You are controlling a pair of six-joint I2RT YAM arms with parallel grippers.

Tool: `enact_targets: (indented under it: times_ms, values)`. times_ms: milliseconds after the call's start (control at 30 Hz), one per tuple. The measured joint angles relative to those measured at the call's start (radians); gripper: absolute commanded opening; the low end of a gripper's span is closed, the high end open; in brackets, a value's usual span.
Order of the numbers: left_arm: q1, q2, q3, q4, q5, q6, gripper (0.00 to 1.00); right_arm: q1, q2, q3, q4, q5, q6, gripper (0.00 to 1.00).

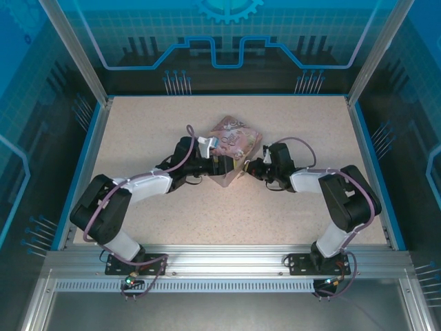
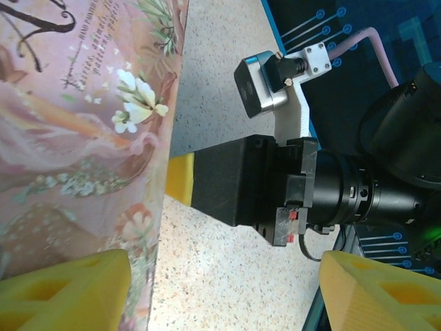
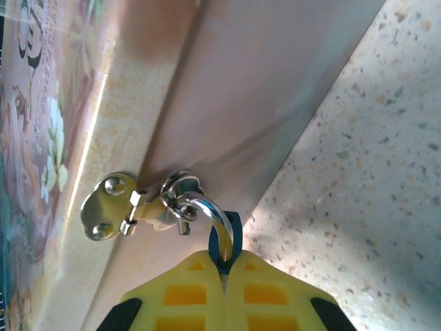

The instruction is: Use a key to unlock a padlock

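The pink illustrated tin [image 1: 234, 138] stands tilted mid-table. A brass hasp [image 3: 110, 207] on its side carries the padlock's thin silver shackle [image 3: 213, 210], which curves down between my right gripper's fingertips. The padlock's body is mostly hidden behind those yellow fingers. My right gripper [image 3: 224, 269] is shut, right at the dark bluish top of the padlock's body. In the top view the right gripper [image 1: 247, 165] meets the tin's near right side. My left gripper [image 2: 227, 296] is open, one finger [image 2: 62, 289] above the tin's face [image 2: 83, 124], the other finger [image 2: 386, 289] well apart.
Both arms converge on the tin from the near side. The right arm's black wrist and camera [image 2: 262, 86] sit close in front of the left gripper. A speckled tabletop [image 1: 138, 131] is bounded by a blue rim and aluminium frame.
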Motion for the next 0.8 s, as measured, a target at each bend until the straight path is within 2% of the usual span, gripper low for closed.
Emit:
enact_targets:
  times_ms: [267, 433, 633, 800]
  values:
    - [-0.038, 0.143, 0.151, -0.028, 0.001, -0.002, 0.73, 0.058, -0.003, -0.021, 0.009, 0.01, 0.008, 0.02]
    - [-0.038, 0.196, 0.198, 0.005, -0.004, -0.003, 0.73, 0.061, -0.002, -0.03, 0.026, 0.019, 0.015, 0.02]
    - [-0.04, 0.206, 0.201, 0.01, -0.019, 0.003, 0.73, 0.055, -0.019, -0.047, 0.036, 0.026, 0.014, 0.02]
    - [-0.057, 0.191, 0.204, -0.044, -0.074, 0.067, 0.73, 0.049, -0.037, -0.054, 0.035, 0.021, 0.014, 0.02]
